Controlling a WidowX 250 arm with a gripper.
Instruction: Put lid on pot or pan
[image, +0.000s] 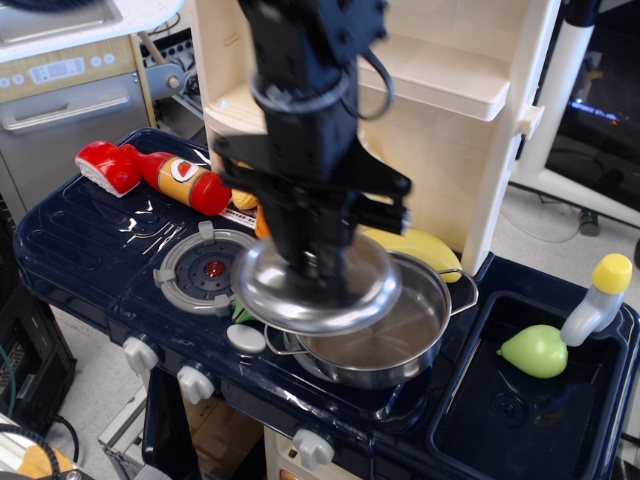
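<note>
My black gripper (322, 258) comes down from above and is shut on the knob of the round shiny steel lid (318, 290). The lid hangs tilted a little, above the left half of the steel pot (400, 335). The pot stands on the dark blue toy stove, its right wire handle (466, 287) showing. The lid covers part of the pot's left and back rim from view, but not the left handle; the pot's right inside is still open to view. The knob itself is hidden by my fingers.
A grey toy burner with a red centre (205, 268) lies left of the pot. A ketchup bottle (180, 178) lies at the back left, a yellow banana (430, 247) behind the pot, a green pear (538, 351) and a yellow-capped bottle (598, 300) in the sink at right. Cream shelves (420, 70) rise behind.
</note>
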